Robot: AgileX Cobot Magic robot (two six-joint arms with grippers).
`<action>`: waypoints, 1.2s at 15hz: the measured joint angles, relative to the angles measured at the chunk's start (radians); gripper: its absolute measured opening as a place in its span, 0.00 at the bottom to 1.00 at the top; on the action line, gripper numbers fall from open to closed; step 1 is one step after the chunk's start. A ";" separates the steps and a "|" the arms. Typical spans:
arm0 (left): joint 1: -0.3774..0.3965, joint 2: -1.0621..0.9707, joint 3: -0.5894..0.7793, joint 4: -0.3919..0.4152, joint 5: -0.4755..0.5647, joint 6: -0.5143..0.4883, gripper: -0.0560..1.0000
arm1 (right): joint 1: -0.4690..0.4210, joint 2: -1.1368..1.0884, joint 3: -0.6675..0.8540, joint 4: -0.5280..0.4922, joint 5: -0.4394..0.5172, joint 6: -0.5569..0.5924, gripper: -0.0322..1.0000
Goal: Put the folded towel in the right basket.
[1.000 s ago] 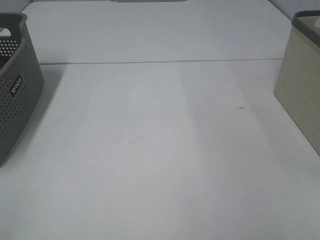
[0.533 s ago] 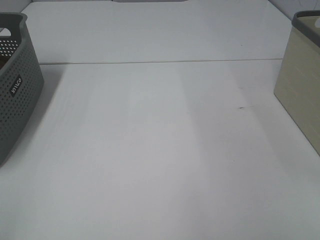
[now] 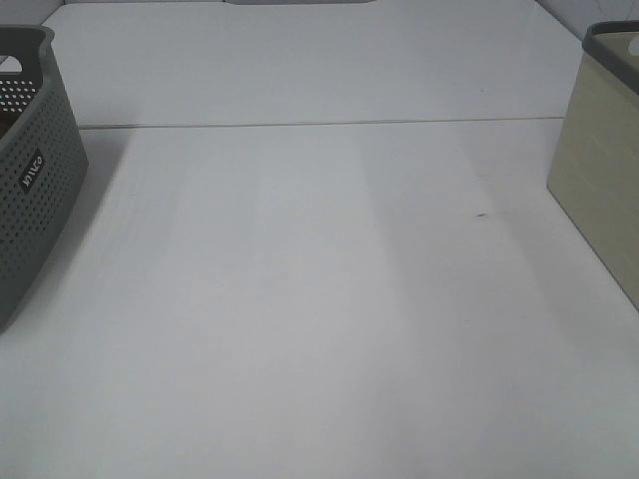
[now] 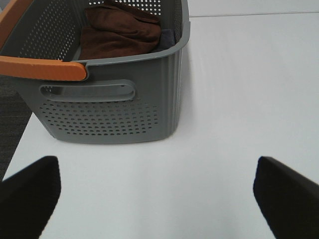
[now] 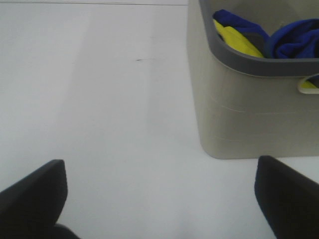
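Note:
A brown towel [image 4: 119,32] lies bunched inside the grey perforated basket [image 4: 109,104], which stands at the left edge of the exterior view [image 3: 30,180]. The beige right basket [image 3: 599,170] shows in the right wrist view [image 5: 249,109] and holds blue cloth [image 5: 294,42] and yellow cloth [image 5: 237,40]. My left gripper [image 4: 159,199] is open and empty, a short way in front of the grey basket. My right gripper [image 5: 159,199] is open and empty, beside the beige basket. Neither gripper shows in the exterior view.
The grey basket has an orange handle [image 4: 42,67] resting on its rim. A small dark mark [image 3: 483,214] is on the white table [image 3: 319,299]. A seam [image 3: 319,124] runs across the table at the back.

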 joint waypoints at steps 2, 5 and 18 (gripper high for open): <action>0.000 0.000 0.000 0.000 0.000 0.000 0.98 | -0.106 0.000 0.000 0.000 0.000 0.000 0.97; 0.000 0.000 0.000 0.000 0.000 0.000 0.98 | -0.134 0.000 0.000 0.007 0.000 0.000 0.97; 0.000 0.000 0.000 0.000 0.000 0.000 0.98 | -0.135 0.000 0.000 0.007 0.000 0.000 0.97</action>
